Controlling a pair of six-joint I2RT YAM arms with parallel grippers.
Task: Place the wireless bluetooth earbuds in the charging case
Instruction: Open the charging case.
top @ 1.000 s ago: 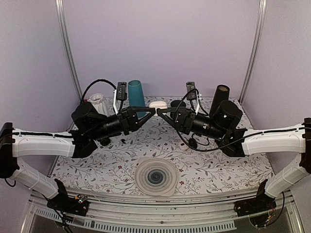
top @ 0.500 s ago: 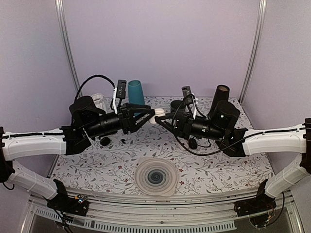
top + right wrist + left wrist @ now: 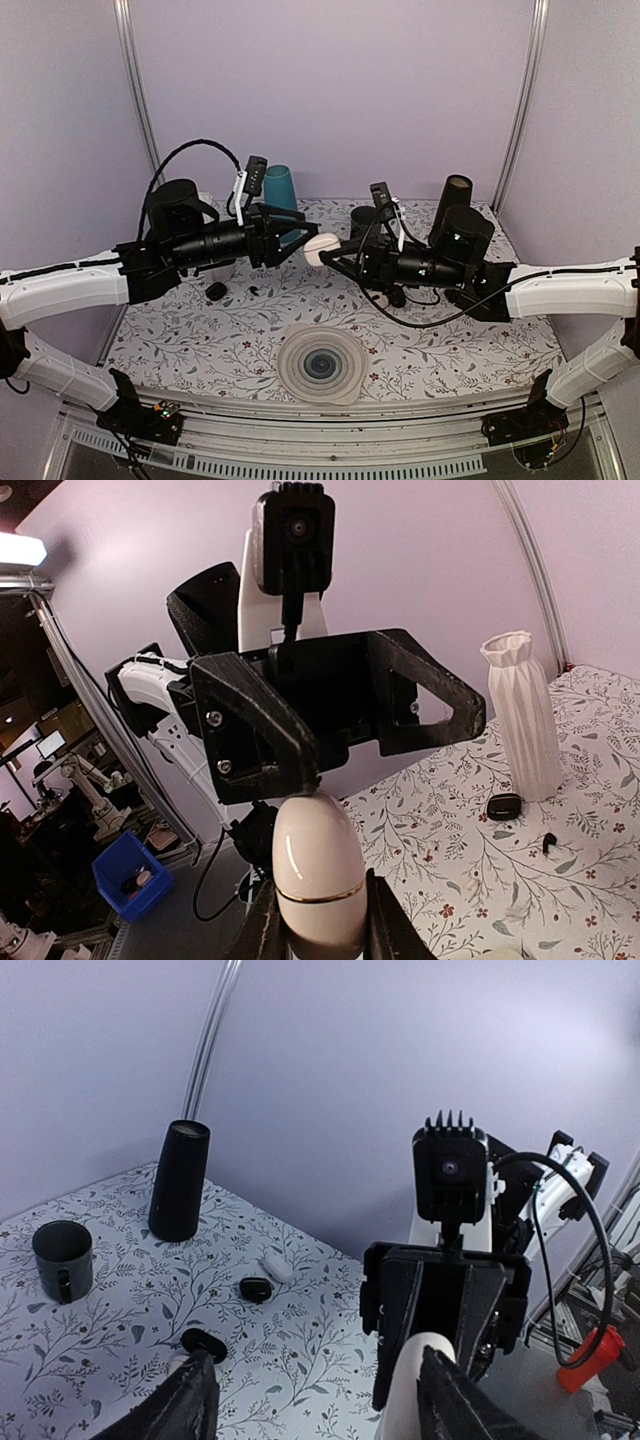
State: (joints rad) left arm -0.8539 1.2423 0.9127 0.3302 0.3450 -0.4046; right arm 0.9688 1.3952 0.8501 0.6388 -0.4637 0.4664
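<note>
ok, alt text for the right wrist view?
White charging case clamped in the right end effector. The left end effector faces it, jaws spread. A white ribbed vase stands on the floral table at frame right.
</note>
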